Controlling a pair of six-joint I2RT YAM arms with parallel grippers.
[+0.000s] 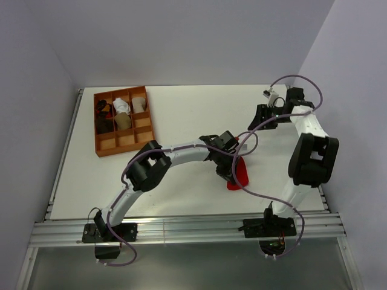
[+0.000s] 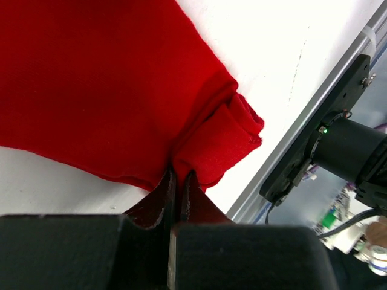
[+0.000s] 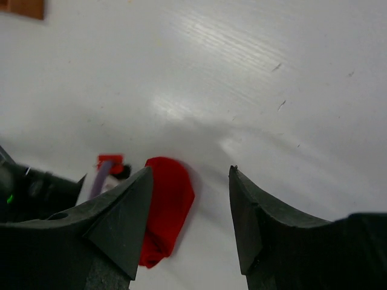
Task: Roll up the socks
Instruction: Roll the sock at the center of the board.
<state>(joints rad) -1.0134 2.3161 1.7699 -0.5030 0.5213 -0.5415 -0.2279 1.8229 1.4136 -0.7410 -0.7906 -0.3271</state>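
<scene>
Jaws of our left gripper (image 2: 179, 181) are pressed together, and we see them pinching a puckered fold of the red sock (image 2: 91, 78) (one end partly rolled), which lies near the middle of the white table (image 1: 181, 109). Further right, our right gripper (image 3: 190, 169) stands wide apart, holding nothing.

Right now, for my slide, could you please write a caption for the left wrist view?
Left end effector shut on the folded edge of the red sock, which lies on the white table.
</scene>
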